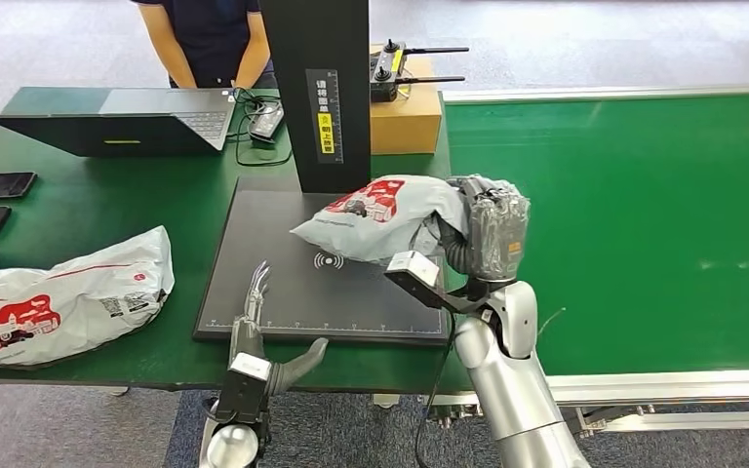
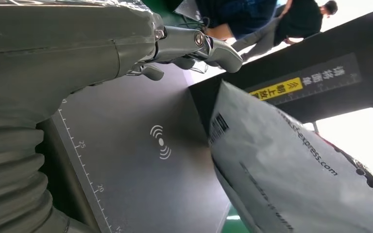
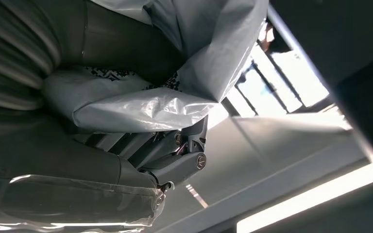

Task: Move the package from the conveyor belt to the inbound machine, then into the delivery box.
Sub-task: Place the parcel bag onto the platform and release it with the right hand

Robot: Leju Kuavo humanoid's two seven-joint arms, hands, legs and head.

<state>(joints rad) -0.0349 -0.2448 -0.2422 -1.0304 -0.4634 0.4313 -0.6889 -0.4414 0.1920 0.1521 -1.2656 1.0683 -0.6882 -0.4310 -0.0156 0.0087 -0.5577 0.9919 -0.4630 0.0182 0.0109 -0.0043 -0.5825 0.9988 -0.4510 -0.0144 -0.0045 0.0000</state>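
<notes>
Low in the frame, left hand [image 1: 254, 331] hovers at the scanner pad's [image 1: 283, 263] near edge, fingers apart – right hand [image 1: 483, 229], centre-right, has fingers clamped on the grey package [image 1: 380, 214], held above the pad – second parcel [image 1: 59, 297] lies lower left on the bench [image 1: 107, 210]

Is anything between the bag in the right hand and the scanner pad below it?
Nothing visible. The right hand holds the package above the black scanner pad, whose surface under it is bare. The left hand sits at the pad's near edge, off to the side.
</notes>
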